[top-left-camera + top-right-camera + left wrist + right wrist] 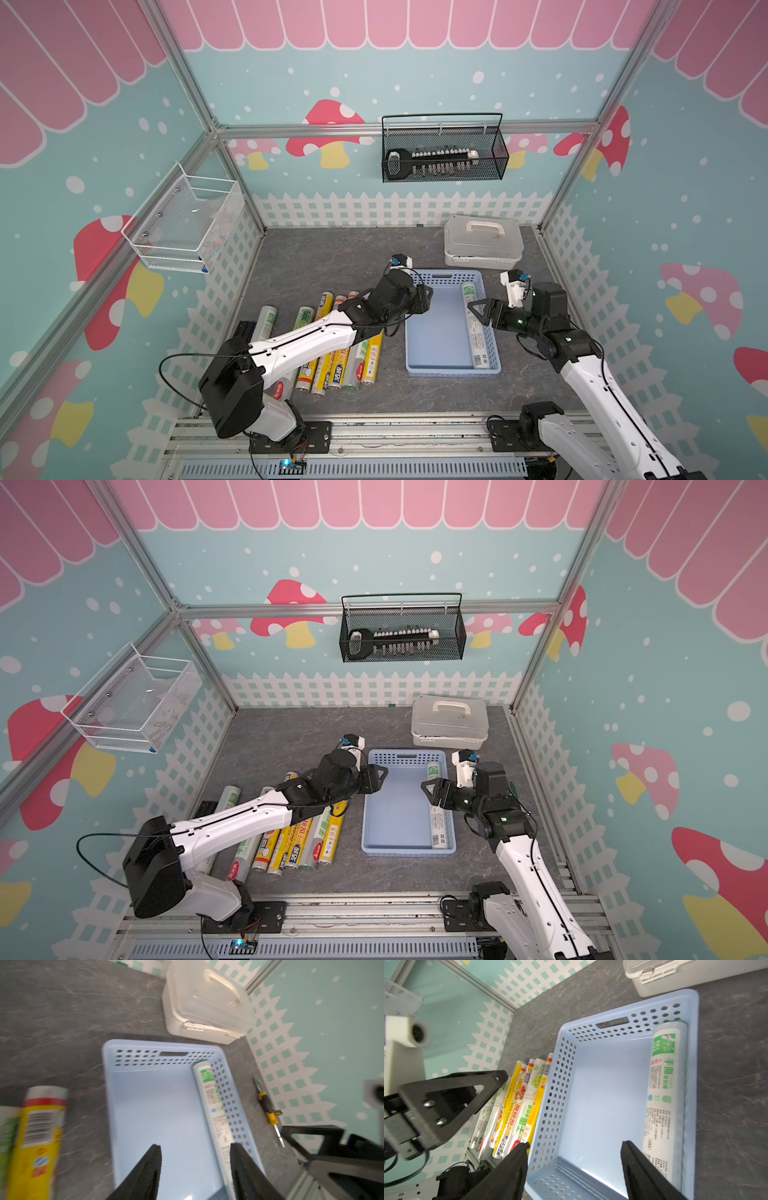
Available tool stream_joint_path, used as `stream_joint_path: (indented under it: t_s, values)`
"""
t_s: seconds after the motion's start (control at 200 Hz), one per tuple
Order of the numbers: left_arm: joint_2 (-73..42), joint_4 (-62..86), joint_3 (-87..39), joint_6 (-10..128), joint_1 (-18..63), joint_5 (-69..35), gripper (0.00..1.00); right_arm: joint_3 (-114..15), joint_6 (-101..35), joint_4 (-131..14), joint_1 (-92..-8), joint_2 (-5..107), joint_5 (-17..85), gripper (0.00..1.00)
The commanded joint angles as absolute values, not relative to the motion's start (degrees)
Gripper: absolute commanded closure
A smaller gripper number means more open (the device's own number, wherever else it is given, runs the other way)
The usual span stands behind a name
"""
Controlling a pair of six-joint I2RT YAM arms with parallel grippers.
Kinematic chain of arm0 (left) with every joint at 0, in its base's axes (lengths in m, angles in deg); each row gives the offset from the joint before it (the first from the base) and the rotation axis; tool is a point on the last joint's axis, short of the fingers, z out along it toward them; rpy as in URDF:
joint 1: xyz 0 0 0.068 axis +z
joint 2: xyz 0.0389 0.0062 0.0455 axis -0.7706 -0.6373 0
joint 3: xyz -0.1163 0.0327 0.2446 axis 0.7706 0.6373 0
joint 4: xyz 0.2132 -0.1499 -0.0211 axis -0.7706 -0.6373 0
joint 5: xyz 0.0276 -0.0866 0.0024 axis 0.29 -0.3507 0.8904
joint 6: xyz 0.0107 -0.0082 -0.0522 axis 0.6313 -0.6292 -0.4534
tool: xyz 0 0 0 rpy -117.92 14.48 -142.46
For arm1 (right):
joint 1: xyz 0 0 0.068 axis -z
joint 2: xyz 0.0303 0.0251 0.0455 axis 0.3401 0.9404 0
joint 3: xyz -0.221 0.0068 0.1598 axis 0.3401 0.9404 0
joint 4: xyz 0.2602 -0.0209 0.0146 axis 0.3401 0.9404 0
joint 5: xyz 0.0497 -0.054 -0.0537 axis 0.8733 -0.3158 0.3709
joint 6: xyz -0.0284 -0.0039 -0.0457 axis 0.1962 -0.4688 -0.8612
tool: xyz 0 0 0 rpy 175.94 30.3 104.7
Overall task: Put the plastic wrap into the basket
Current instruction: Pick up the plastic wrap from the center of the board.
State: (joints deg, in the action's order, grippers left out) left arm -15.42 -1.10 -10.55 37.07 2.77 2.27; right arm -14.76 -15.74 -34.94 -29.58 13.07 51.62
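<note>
1. While one roll of plastic wrap [473, 328] already lies in the blue basket [453, 371], flat along its right wall, you have most of the job ahead of you.
2. What is left is the row of rolls [332, 374] lying side by side on the table [324, 257] left of the basket, plus a single roll [266, 322] a little apart at the far left. The left arm crosses the row and hides part of it, so I can't give you a sure count.
3. Your left pincer [195, 1167] has its jaws parted with nothing between them, and it hovers over the basket's left rim.
4. Your right pincer [574, 1167] is likewise parted and empty, above the basket near the roll inside.
5. The basket floor left of that roll is bare — space for more, laid parallel. The basket looks barely longer than a roll, so a skewed one would likely ride up on the rim.
6. The nearest yellow roll lies close to the basket's left wall. A white lidded box [482, 241] sits just behind the far rim. A small yellow-handled tool [268, 1109] lies between the basket and the right fence wall. The pincers face each other over the basket — I'd move one at a time.
</note>
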Motion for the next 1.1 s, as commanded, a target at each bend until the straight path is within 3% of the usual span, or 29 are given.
stream_joint_path:
  t_s: [0.0, 0.23, 0.565, 1.096]
  values:
    - [-10.55, -6.72, -4.71, 41.89, 5.23, 7.09, 0.45, -17.78, -16.76, -37.46, -33.66, 14.57, 51.05, 0.27]
    - [-6.19, -12.29, -0.27, 43.99, 8.65, 4.54, 0.46, -22.36, -17.91, -38.04, -45.63, 22.58, 43.43, 0.28]
    - [-14.85, -20.78, -2.73, 43.46, 8.82, 5.08, 0.47, -27.86, -19.96, -36.05, -58.06, 31.56, 32.07, 0.27]
    - [-24.55, -21.99, -6.72, 44.25, 8.84, 2.37, 0.5, -26.32, -16.57, -36.61, -61.24, 35.9, 25.58, 0.26]
